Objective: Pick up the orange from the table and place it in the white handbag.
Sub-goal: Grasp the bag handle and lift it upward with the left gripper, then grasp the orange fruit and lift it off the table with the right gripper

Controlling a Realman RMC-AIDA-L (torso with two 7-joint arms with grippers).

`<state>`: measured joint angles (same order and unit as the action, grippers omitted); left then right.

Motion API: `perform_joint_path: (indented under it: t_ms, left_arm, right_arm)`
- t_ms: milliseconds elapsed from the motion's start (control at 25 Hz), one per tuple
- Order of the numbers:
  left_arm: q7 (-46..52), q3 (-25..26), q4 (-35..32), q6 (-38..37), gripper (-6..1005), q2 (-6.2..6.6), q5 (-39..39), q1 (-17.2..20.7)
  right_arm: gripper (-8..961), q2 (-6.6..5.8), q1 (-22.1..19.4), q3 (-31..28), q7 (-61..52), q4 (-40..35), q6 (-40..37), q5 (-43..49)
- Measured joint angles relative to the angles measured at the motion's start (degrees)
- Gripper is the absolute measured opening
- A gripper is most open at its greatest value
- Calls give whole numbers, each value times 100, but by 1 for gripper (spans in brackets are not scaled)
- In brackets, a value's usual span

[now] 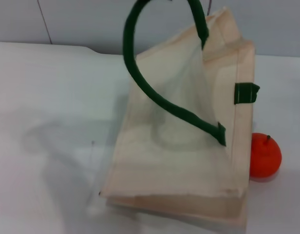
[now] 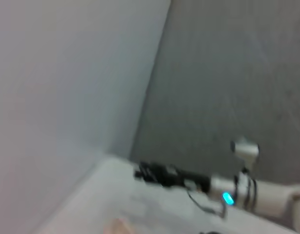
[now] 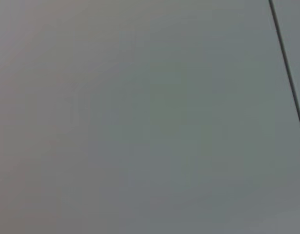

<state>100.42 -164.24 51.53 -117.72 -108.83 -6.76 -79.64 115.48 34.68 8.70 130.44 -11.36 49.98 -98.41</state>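
Note:
The orange [image 1: 264, 155] sits on the white table [image 1: 47, 97] at the right, touching or just beside the right edge of the white handbag [image 1: 179, 165]. The bag lies in the middle with its upper side raised. One dark green handle [image 1: 140, 78] loops up past the top of the head view; what holds it is hidden. No gripper shows in the head view. In the left wrist view the right arm's black gripper [image 2: 155, 173] hovers low over the table, far off. The left gripper is out of view.
A grey wall [image 1: 91, 19] runs behind the table. The right wrist view shows only a plain grey wall panel [image 3: 140, 117]. The right arm's white forearm [image 2: 271, 197] with a blue light reaches in over the table.

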Motion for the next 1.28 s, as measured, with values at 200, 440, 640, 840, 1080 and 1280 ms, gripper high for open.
perform_joint_path:
  t_ms: [200, 440, 640, 840, 1080, 1280]
  left_arm:
    - [-226, -15, 120, 4, 130, 14, -649, 432]
    - [-288, -14, -109, -12, 131, 295, 373, 434]
    - [-339, -15, -234, -22, 130, 355, 923, 362]
    - [-335, -12, -239, -21, 130, 357, 1252, 182]
    - [-242, -11, -240, -23, 131, 400, 1281, 66]
    - [-172, -12, -240, -24, 131, 411, 1294, -39]
  right_arm:
    - [834, 0, 15, 11, -9, -4, -7, 6]
    - [832, -9, 13, 445, -495, -176, 26, 425]
    - [830, -40, -56, 803, -1980, -1026, 444, 1887]
    - [829, -290, -120, 815, -3022, -1624, 1482, 3334]
    - [827, -603, -153, 818, -3193, -1709, 2338, 4475]
    - [825, -607, -122, 850, -3078, -1775, 3238, 5050]
